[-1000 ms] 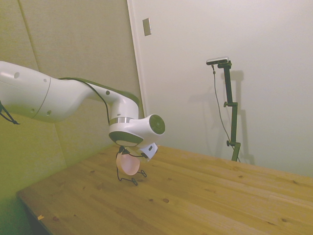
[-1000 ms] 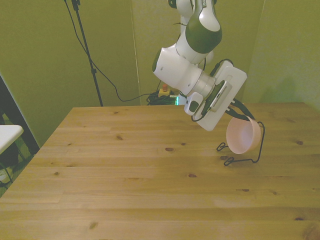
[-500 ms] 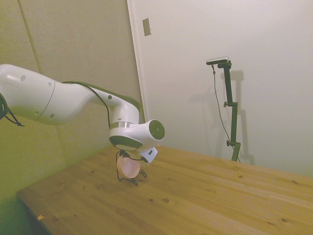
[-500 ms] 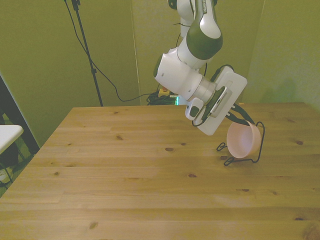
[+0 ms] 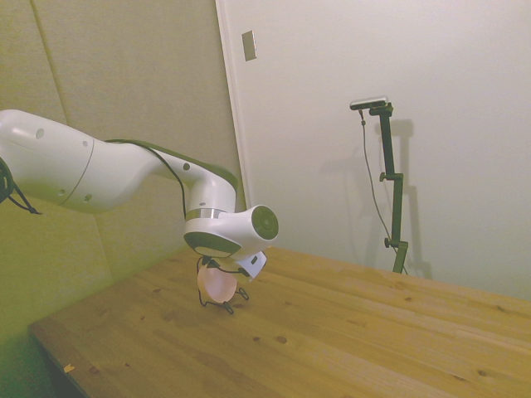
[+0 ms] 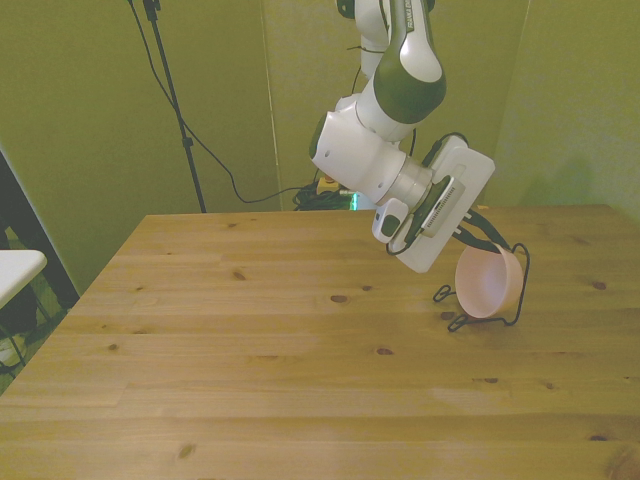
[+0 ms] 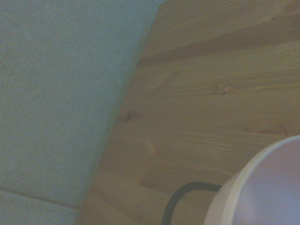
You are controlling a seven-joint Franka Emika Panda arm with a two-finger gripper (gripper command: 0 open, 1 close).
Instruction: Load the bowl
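While the small pale pink plastic bowl [image 6: 487, 283] stands on edge in the thin black wire rack [image 6: 516, 290], the white gripper [image 6: 478, 234] hangs at its rim. Whether the jaws clamp it, I cannot tell.

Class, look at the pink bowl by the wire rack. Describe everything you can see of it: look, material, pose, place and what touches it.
The bowl is small, round and pale pink, with smooth plain sides that look like plastic. It is tipped on its side, its opening facing the front view's left, and appears empty. It sits within the thin black wire rack near the table's edge on the front view's right. The robot's hand is right above its rim; actual contact is hidden.
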